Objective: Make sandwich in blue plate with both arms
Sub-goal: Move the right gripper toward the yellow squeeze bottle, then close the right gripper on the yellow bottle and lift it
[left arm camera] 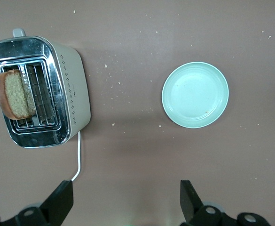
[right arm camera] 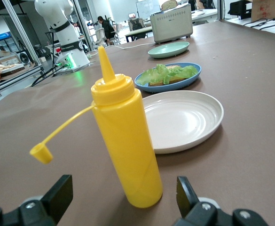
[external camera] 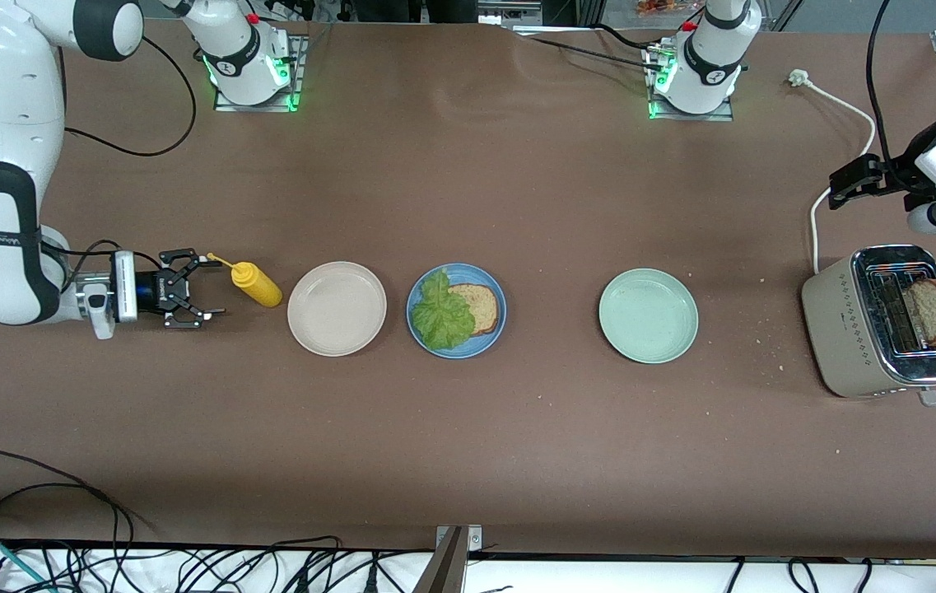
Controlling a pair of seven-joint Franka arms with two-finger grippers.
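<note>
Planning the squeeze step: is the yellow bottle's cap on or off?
Off. The yellow bottle stands upright with its nozzle bare; the cap dangles on its tether beside it.

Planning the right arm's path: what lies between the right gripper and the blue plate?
The front view shows the yellow bottle and beige plate between the right gripper and blue plate.

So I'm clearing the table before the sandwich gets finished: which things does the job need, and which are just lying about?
Needed:
blue plate with bread slice and lettuce
second bread slice in the toaster
left end effector, open
right end effector, open
mustard bottle

Lying about:
beige plate
pale green plate
</note>
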